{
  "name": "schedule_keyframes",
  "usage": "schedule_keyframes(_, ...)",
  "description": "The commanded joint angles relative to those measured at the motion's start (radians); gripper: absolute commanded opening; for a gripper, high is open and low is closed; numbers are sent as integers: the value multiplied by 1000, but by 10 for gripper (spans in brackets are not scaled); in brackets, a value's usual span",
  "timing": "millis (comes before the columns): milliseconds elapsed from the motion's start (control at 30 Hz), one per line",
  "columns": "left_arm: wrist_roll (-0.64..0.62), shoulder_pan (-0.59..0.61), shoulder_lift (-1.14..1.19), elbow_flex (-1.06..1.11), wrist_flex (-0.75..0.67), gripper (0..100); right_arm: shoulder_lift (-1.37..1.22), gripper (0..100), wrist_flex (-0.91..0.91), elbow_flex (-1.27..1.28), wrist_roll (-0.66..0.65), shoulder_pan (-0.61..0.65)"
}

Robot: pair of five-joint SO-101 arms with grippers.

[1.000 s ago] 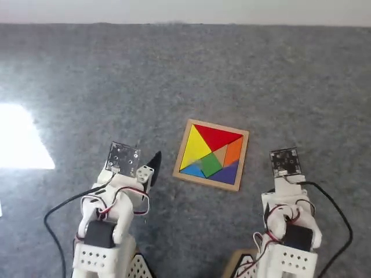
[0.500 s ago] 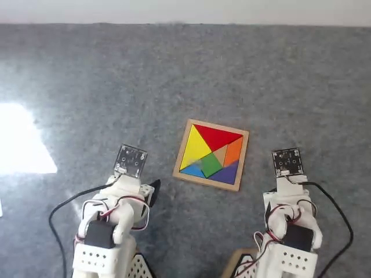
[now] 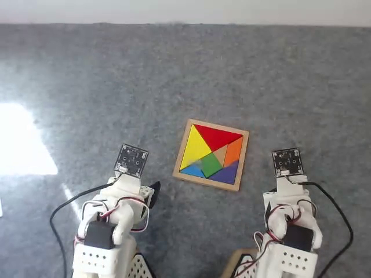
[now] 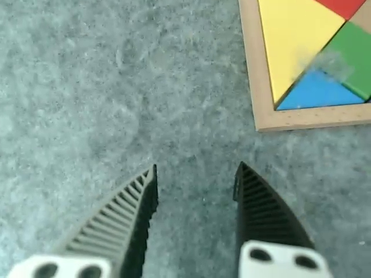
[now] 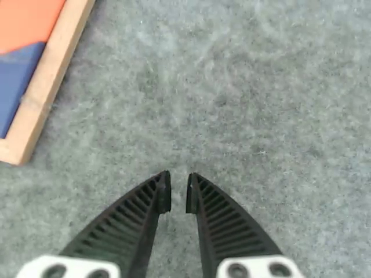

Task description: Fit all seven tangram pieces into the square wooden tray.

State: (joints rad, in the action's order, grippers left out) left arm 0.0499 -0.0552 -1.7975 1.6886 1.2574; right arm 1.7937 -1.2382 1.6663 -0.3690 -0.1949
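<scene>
The square wooden tray (image 3: 204, 180) lies mid-table, holding the tangram pieces fitted together: yellow (image 3: 195, 148), red (image 3: 217, 136), orange (image 3: 233, 153), green (image 3: 210, 164), blue (image 3: 193, 169) and purple (image 3: 227, 172), with a tan piece in the middle. My left gripper (image 4: 197, 171) is open over bare mat, short of the tray's corner (image 4: 258, 110), nothing between its fingers. In the high view the left gripper (image 3: 152, 191) sits left of the tray's near edge. My right gripper (image 5: 177, 194) is shut and empty, beside the tray's other near corner (image 5: 35, 110).
Grey mat (image 3: 174, 75) covers the table all round the tray. A bright glare patch (image 3: 20, 142) lies at the far left. Both arm bases stand at the near edge, with cables looping beside them.
The left arm has come down closer to the mat, beside the tray. The right arm has barely shifted. The tray and pieces have not moved.
</scene>
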Motion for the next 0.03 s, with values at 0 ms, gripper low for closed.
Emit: schedule_keyframes(0,14,-6,-21,-5,5,207,12,69,24,17,-14,-5)
